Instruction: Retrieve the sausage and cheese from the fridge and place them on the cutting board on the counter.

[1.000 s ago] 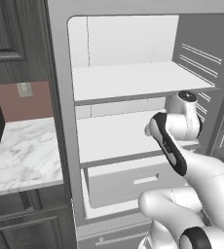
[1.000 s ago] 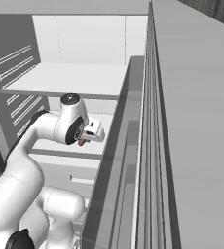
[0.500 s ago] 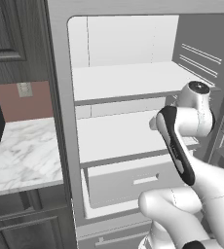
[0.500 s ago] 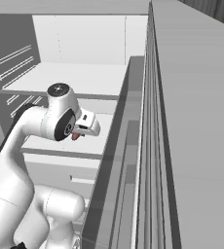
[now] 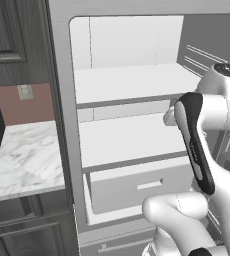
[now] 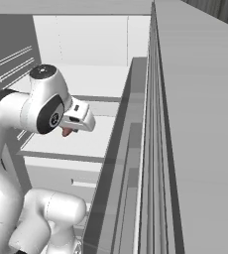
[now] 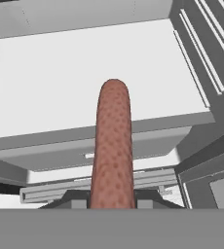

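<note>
sausage point(image 7: 113, 146) sits clamped lengthwise in the closed gripper point(image 6: 66, 132) at the open fridge point(image 5: 132, 100); a hasty swing could knock its protruding end against the door frame and loosen it.

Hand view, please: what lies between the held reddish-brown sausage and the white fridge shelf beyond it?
Nothing: the reddish-brown sausage juts over a bare white fridge shelf, seen in the hand view.

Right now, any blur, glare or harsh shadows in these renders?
Hand view: sharp, the reddish-brown speckled sausage looms foreshortened, no glare. Left base view: flat even light, soft shading under the white fridge shelves. Right base view: the grey fridge door looks stretched by perspective; sausage tip slightly soft.
</note>
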You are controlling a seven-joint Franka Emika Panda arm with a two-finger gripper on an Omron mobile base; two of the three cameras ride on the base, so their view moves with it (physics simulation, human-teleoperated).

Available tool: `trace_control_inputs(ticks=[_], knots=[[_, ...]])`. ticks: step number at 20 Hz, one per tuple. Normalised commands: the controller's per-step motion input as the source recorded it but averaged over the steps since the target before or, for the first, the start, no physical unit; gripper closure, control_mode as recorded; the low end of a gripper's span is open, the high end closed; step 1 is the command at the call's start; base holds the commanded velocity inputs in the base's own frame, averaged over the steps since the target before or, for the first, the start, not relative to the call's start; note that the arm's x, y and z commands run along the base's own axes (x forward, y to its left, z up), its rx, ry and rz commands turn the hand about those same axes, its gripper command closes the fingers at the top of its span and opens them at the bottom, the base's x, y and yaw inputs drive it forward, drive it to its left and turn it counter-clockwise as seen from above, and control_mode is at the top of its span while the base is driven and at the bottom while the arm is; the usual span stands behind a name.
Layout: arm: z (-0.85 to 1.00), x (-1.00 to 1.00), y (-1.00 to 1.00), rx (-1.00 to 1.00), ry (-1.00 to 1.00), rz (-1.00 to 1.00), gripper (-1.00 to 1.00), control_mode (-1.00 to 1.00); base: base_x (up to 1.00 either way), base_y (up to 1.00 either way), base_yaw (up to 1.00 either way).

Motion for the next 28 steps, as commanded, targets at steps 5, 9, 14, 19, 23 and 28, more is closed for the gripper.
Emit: trace_control_inputs(ticks=[5, 9, 14, 19, 23, 28], knots=[[0.27, -0.34, 0.06, -0.05, 0.0, 0.0, 1.0, -1.0, 0.0, 0.0, 0.0], [0.01, -0.09, 0.21, -0.1, -0.05, 0.0, 1.0, -1.0, 0.0, 0.0, 0.0], [0.0, -0.23, 0.18, -0.11, -0.13, 0.0, 1.0, -1.0, 0.0, 0.0, 0.0], [0.09, -0.37, 0.01, -0.07, -0.1, 0.0, 1.0, -1.0, 0.0, 0.0, 0.0], [0.21, -0.48, 0.0, -0.03, -0.07, 0.0, 1.0, -1.0, 0.0, 0.0, 0.0], [0.14, -0.5, 0.0, 0.0, -0.01, 0.04, 1.0, -1.0, 0.0, 0.0, 0.0]])
